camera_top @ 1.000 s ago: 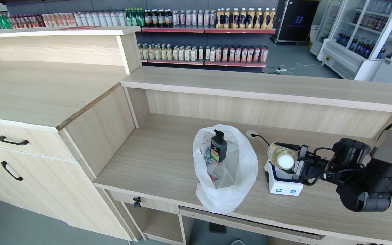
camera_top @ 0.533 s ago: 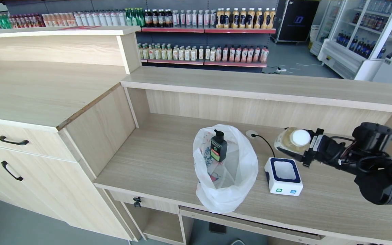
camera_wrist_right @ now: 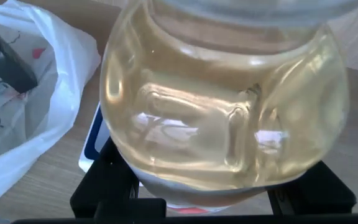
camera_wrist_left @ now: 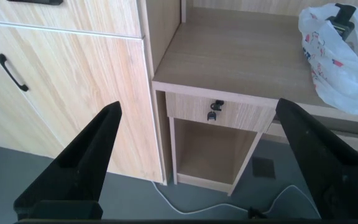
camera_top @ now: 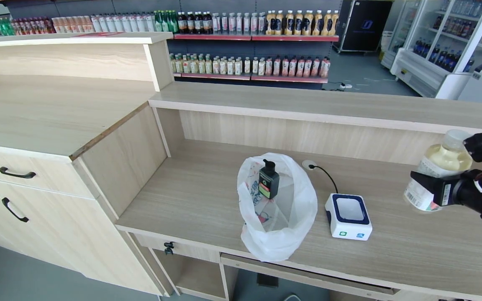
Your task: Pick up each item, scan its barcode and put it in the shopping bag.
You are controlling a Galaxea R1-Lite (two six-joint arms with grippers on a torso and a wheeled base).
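Clamped on the bottle [camera_top: 444, 161], the right gripper [camera_top: 450, 184] had swung off the scanner [camera_top: 348, 216]; scan seemingly done, it next needed carrying left over the shopping bag [camera_top: 303, 209].

Pale-yellow bottle [camera_top: 439, 171] tilted aloft at right, white scanner [camera_top: 348, 216] beside open white shopping bag [camera_top: 278, 234] holding black pump bottle [camera_top: 268, 180]
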